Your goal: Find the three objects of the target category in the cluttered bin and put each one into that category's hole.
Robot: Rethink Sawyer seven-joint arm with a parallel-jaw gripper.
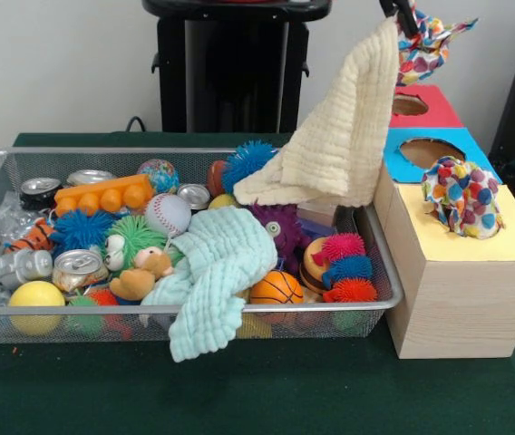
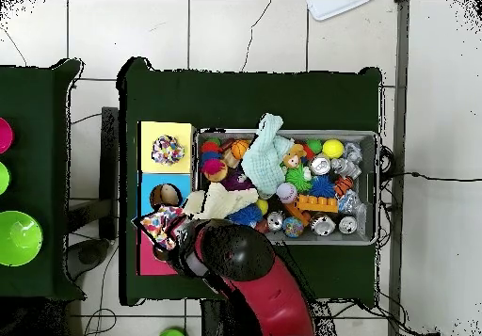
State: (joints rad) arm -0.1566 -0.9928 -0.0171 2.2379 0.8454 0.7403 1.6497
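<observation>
Carrying a spotted white cloth piece (image 1: 423, 41), with a cream cloth (image 1: 344, 136) snagged, the clenched hand (image 1: 406, 20) must reach the yellow-topped hole (image 1: 464, 216) beyond.

Light was even and diffuse in both views, moderately bright, with no single source evident. Soft, faint shadows lay on the bench (image 1: 239, 390) beneath the cluttered bin (image 1: 185, 313). The can tops showed small glints. The front view looked slightly soft throughout.
</observation>
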